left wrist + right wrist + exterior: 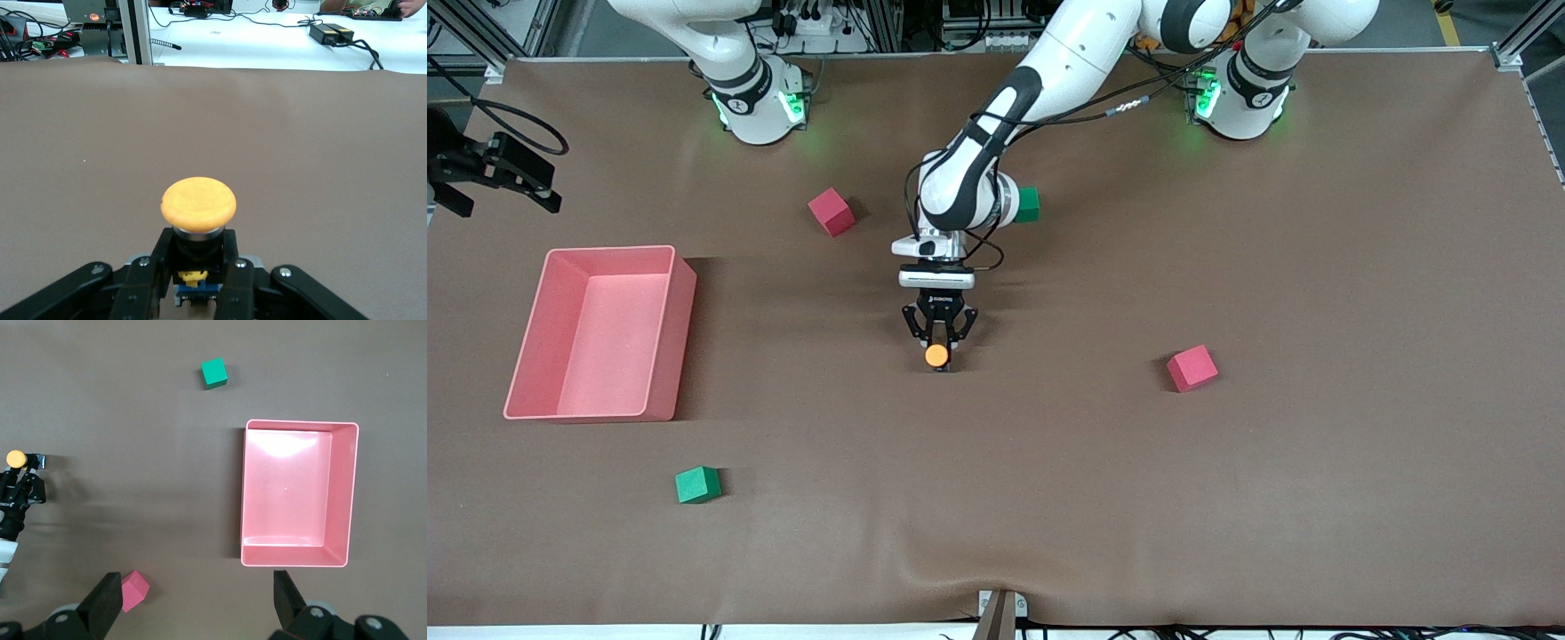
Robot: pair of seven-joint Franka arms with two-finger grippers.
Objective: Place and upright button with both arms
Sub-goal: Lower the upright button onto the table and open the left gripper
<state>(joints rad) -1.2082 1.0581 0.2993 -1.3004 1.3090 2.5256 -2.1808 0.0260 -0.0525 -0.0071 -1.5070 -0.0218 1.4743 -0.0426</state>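
The work surface is a brown table [1227, 498] with cable clutter and equipment along its edges. The button [936, 355] is at mid-table, clamped by its black body between the fingers of the left gripper [939, 341]; in the left wrist view the orange cap [198, 203] stands clear of the fingertips, with the body and its blue and yellow parts pinched below. From the front view the button appears close to the table, but contact cannot be confirmed. Judged step: setting the button down so it rests on its base with the cap up. To do this well, keep the grip on the body only, never on the cap; bring the base flat to the table before releasing; open the fingers slowly so the small part is not dragged or tipped. The right gripper [193, 603] waits high over the right arm's end of the table, fingers spread wide and empty, looking down on the pink bin [596, 333]; it should approach only if the button needs steadying. Nearby items: a red cube [831, 212] and a green cube [1028, 204] farther from the front camera, a second red cube [1192, 368] toward the left arm's end, and a second green cube [697, 484] nearer the camera. None obstructs the placement spot.
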